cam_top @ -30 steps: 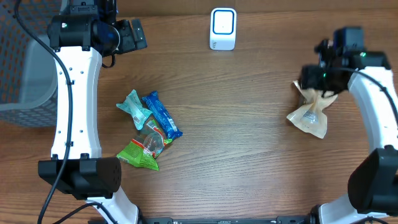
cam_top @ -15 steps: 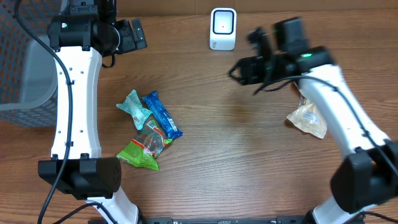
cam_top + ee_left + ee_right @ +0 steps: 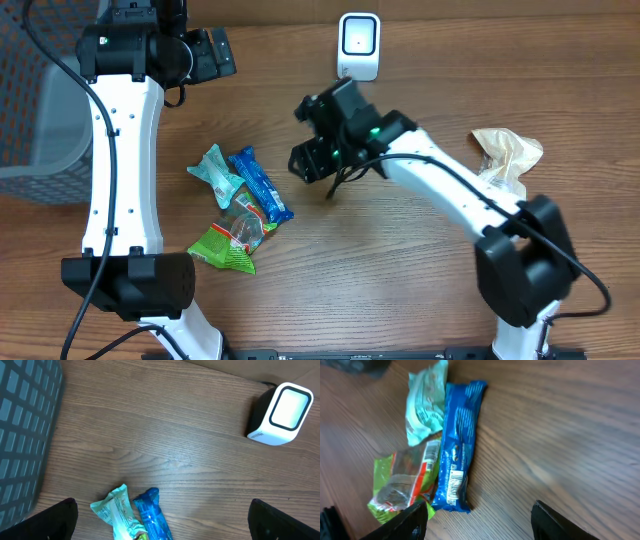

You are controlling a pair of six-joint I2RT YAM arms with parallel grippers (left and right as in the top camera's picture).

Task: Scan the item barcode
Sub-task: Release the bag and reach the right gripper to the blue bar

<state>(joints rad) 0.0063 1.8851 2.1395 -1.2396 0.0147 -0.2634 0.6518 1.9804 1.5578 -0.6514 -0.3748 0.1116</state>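
Observation:
Three snack packs lie together left of centre: a teal packet (image 3: 217, 172), a blue bar (image 3: 261, 185) and a green packet (image 3: 231, 242). My right gripper (image 3: 306, 160) hovers just right of them, open and empty. In the right wrist view its fingers (image 3: 406, 523) frame the blue bar (image 3: 459, 445), whose white barcode faces up near the close end, with the teal packet (image 3: 425, 407) and green packet (image 3: 400, 485) beside it. The white scanner (image 3: 358, 46) stands at the back. My left gripper (image 3: 212, 55) hangs wide open and empty at the back left, above the teal packet (image 3: 119, 512) and blue bar (image 3: 152, 517).
A tan crumpled bag (image 3: 508, 155) lies at the right, behind the right arm. A grey mesh basket (image 3: 40, 110) stands at the left edge, also in the left wrist view as the basket (image 3: 25, 435). The scanner (image 3: 282, 415) shows at the left wrist view's upper right.
My right arm has swung from the tan bag at the right across the table to beside the snack pile. The bag stays on the table. The left arm has not moved.

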